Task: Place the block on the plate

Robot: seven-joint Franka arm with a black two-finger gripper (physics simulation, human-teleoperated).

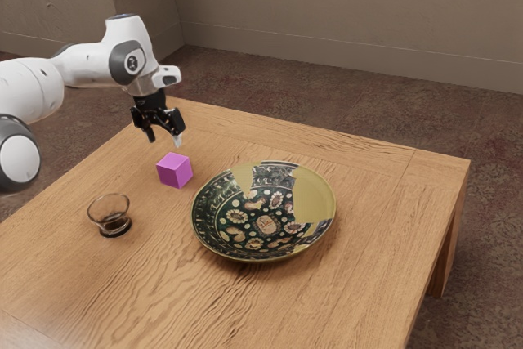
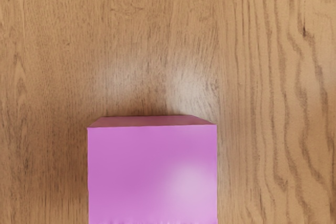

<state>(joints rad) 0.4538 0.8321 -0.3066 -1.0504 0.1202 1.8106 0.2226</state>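
Observation:
The gripper (image 1: 163, 139) hangs in the exterior view's upper left, pointing down, its two fingers apart and open with nothing between them. Just below its fingertips is the purple block (image 1: 174, 170), which rests upright on the table. In the wrist view the same block (image 2: 152, 174) shows its top face, large and close under the hand. A wide, shallow plate (image 1: 265, 222) with a dark floral pattern and plain gold patches lies on the table, on the block's side toward the exterior view's right, apart from it.
A small clear glass bowl with a dark base (image 1: 115, 225) stands on the wooden table (image 1: 368, 284), toward the exterior view's left from the plate. The table's far edge runs behind the block and plate, and its right edge lies beyond the plate.

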